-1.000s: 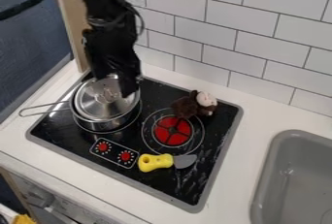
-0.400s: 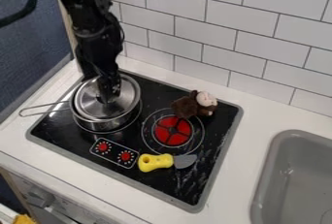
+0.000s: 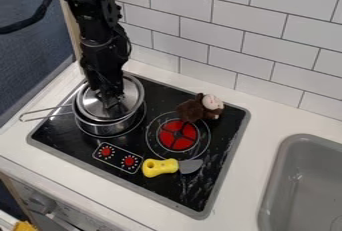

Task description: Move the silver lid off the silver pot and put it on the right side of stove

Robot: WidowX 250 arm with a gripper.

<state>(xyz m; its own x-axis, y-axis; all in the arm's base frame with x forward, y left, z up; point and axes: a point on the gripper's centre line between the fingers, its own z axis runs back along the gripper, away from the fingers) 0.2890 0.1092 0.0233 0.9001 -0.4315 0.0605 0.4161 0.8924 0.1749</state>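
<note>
Pot [image 3: 115,127], lid [image 3: 133,94], stove [image 3: 194,190], knife [image 3: 160,168], sink [image 3: 300,185], plush toy [image 3: 194,110] — one each; knobs [image 3: 129,161] — two (single pair).

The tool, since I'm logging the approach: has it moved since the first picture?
Yes: the tool has moved toward the view's left, farther from the red burner.

One camera, high over the counter front, looking down at a slant.
It faces the wall of glossy white rectangular tiles [image 3: 260,40] behind the flat black stove with a grey rim [image 3: 153,92], turned so the stove sits askew. It is near enough for the whole stove to span much of the frame, while the right edge cuts off the grey sink [image 3: 304,180].
</note>
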